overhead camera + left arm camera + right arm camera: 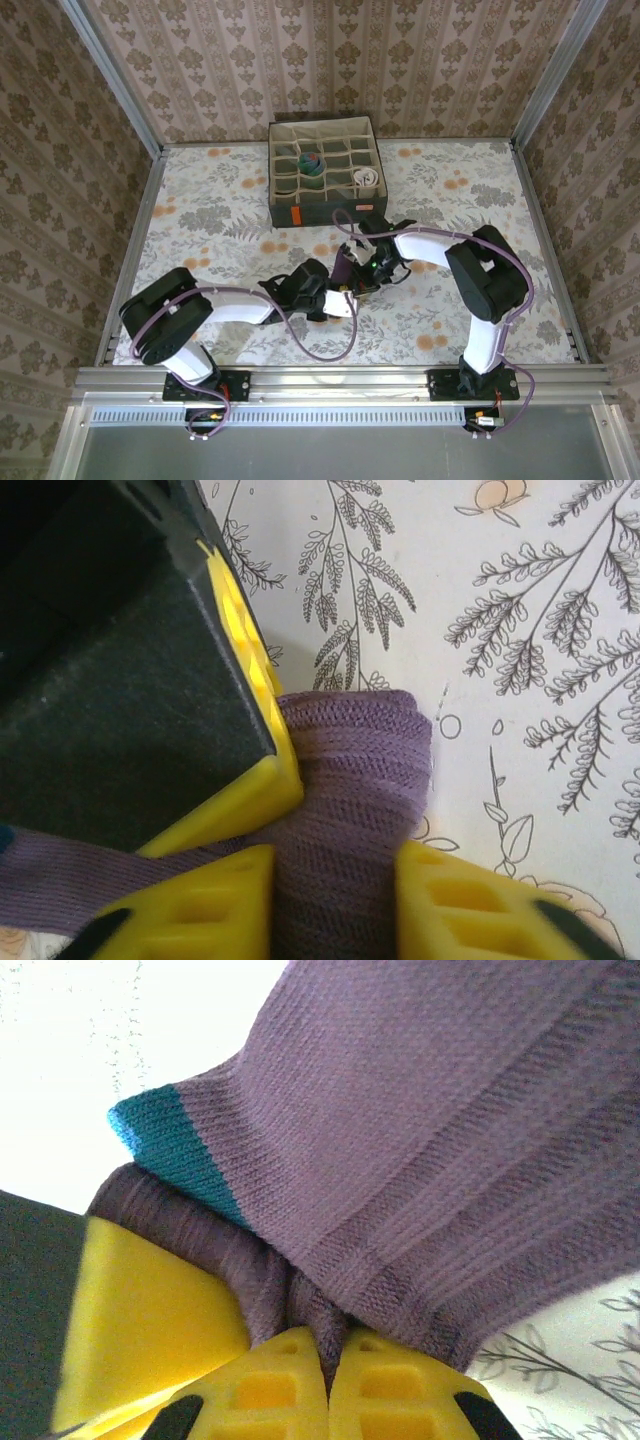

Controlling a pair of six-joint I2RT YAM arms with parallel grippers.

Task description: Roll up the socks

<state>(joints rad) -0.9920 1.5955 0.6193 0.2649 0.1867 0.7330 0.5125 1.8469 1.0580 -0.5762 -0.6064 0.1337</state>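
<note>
Your left fingers [200,910] sit one on each side of the purple sock [350,780], low in the left wrist view. The loosely folded fabric fills the whole gap between them, but read them as still closing, not yet gripping it. Your right fingers [390,1390] are clenched tight at the bottom of the right wrist view, with a fold of the same sock pinched in the seam between them. The loose length spreads up and to the right of that frame, and the teal toe band [170,1145] shows at the left.

From above, both arms meet just below the middle of the frame. The sock is a dark bundle between the two wrists, down on the floral bench [200,200] and well short of the grey compartment box [325,212] at top centre.

The two hands look complementary. The left fingers are still closing on one part of the sock, while the right pinch holds the loose fabric. In the left wrist view one right finger lies against the sock from the upper left, which fits that reading.

Two compartments of the box hold a green-and-blue sock [311,163] and a white striped sock [366,180], both rolled. You can judge the purple one as still loose, not yet rolled or put away.
</note>
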